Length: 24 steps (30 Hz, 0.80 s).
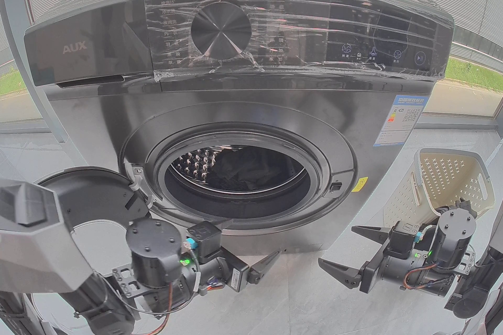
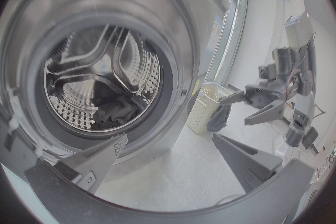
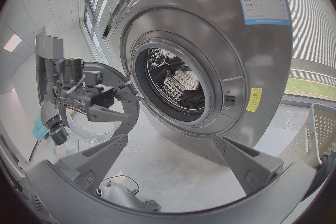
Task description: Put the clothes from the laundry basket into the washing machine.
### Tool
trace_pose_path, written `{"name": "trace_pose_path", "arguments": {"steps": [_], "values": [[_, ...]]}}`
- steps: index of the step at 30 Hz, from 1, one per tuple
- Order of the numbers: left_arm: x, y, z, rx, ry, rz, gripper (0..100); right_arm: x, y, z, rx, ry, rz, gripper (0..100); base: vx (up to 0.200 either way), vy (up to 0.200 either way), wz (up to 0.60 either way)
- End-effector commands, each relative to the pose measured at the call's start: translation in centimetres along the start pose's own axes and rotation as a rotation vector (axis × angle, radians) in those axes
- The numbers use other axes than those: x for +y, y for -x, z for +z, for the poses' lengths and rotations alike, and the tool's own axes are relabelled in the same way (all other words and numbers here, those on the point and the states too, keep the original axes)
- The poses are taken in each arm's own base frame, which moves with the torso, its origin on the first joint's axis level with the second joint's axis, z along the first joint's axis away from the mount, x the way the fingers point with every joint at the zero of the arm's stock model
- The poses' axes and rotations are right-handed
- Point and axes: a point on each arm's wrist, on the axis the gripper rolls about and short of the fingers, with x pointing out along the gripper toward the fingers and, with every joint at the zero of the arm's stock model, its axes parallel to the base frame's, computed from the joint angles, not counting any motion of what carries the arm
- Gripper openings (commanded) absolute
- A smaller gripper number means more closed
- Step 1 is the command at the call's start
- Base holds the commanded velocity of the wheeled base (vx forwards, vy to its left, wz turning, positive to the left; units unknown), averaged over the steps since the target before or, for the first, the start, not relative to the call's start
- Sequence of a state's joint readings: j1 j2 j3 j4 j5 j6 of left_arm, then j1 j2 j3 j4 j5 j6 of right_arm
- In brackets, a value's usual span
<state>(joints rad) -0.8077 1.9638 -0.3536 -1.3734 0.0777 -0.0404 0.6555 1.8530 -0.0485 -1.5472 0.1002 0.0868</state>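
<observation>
Dark clothes point(image 1: 246, 168) already lie in the washing machine point(image 1: 236, 105) drum, door open; one dark garment point(image 2: 217, 119) hangs at the laundry basket point(image 1: 450, 174) on the floor, so work remains; left gripper point(image 2: 168, 137) and right gripper point(image 1: 338, 246) hover low, jaws apart, empty.

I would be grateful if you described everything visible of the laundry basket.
The basket is cream plastic with perforated walls, a thick rim and handle slots. It stands on the pale floor, right of the washer. A dark garment hangs over its side. The open right end effector is near it, apparently apart.
</observation>
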Motion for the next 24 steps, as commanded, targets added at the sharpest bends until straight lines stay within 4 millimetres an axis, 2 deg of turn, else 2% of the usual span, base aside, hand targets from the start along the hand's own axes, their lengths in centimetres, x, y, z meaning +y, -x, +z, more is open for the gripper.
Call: {"name": "trace_pose_path", "arguments": {"steps": [1,5,7,10,17,24], "values": [[0.2,5.0,2.9,-0.127,0.02,0.028,100,0.7,0.9,1.1,-0.068,-0.01,-0.041,100,0.0,0.0,0.0],[0.5,7.5,3.7,-0.181,0.05,0.057,100,0.8,1.5,1.4,-0.094,-0.057,-0.103,100,0.0,0.0,0.0],[0.7,9.1,3.9,-0.205,0.061,0.084,100,0.6,2.6,1.5,-0.105,-0.063,-0.12,100,0.0,0.0,0.0],[0.9,11.3,4.0,-0.238,0.073,0.095,100,0.2,3.9,2.7,-0.183,-0.068,-0.144,100,0.0,0.0,0.0],[1.7,14.1,3.8,-0.285,0.076,0.132,100,-0.9,5.4,3.9,-0.268,-0.069,-0.21,100,0.0,0.0,0.0],[2.5,15.5,3.6,-0.297,0.074,0.184,100,-1.1,6.1,4.1,-0.273,-0.068,-0.229,100,-0.2,0.0,0.0]]}}
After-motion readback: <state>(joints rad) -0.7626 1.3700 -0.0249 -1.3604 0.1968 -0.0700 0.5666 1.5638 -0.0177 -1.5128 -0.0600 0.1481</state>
